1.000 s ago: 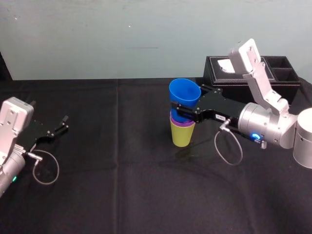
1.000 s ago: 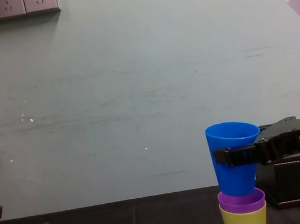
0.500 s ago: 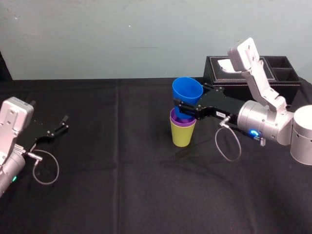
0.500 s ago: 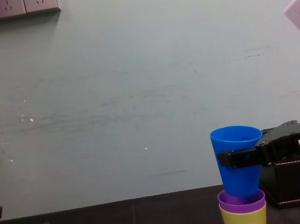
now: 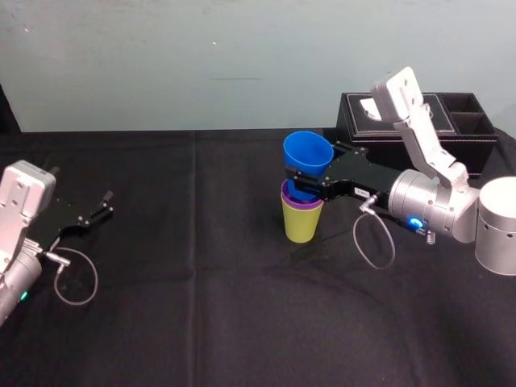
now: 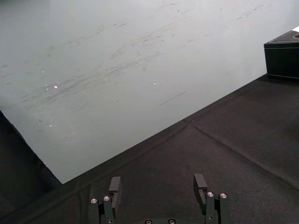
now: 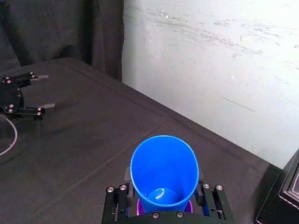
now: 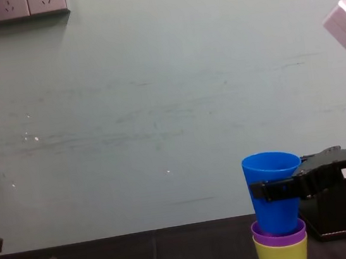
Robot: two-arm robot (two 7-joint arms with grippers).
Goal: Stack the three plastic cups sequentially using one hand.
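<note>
Fingers [image 7: 210,201] of R gripper [image 5: 306,181] are clamping blue cup [image 5: 307,151], base inside purple cup [image 8: 278,226]. L gripper [image 5: 102,205] is idling far left, fingers spread.

Robot test bench, likely a lab.
Table draped in black cloth [image 5: 201,322]; scuffed pale wall [image 8: 157,106] behind; row of power sockets [image 8: 10,8] upper left, chest view.

right claw [image 5: 305,179]: arm extended, clamped | left claw [image 5: 103,204]: parked, fingers apart

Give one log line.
right gripper: shut on blue plastic cup | base inside purple plastic cup | nested in yellow-green plastic cup | left gripper: open, far left
</note>
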